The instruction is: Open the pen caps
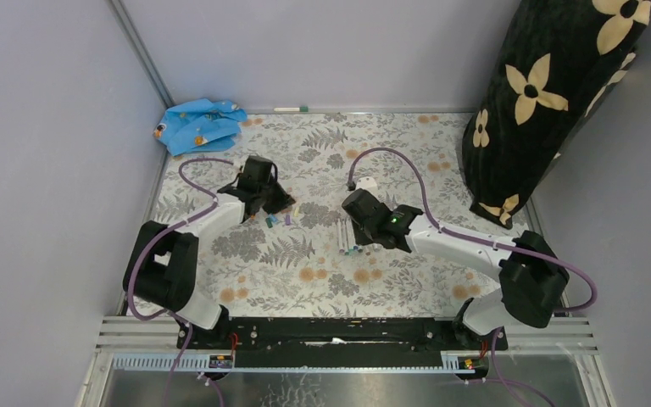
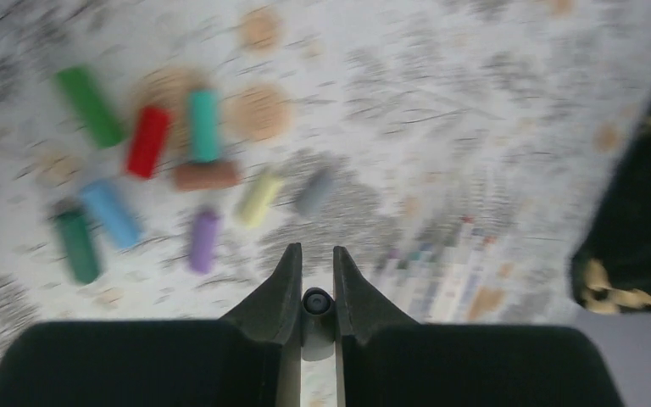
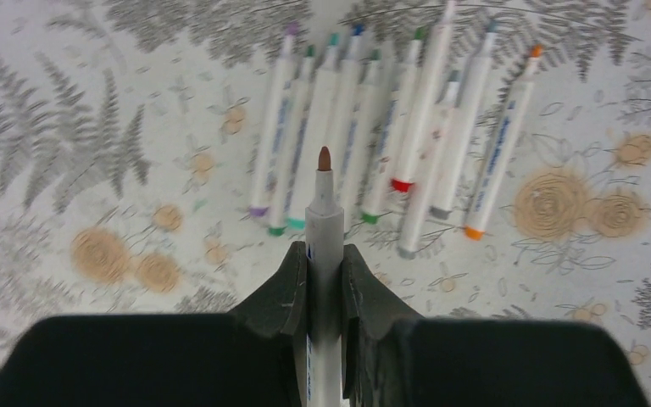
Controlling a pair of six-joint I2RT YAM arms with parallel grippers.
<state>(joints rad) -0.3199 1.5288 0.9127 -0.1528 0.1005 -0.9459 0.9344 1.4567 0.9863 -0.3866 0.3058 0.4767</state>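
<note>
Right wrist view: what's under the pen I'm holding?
A row of white pens lies on the table below the held pen and its brown tip. The right pincer hides whatever lies beneath the rest of the barrel.

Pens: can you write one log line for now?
right jaws: shut on brown-tipped pen, uncapped | left jaws: shut on grey piece

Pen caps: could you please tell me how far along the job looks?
Done: the row of pens lies bare-tipped, loose caps scattered aside. In hand: the right claw grips an uncapped brown-tipped pen; the left claw pinches a small round piece, perhaps a cap. Left: setting these down.
</note>
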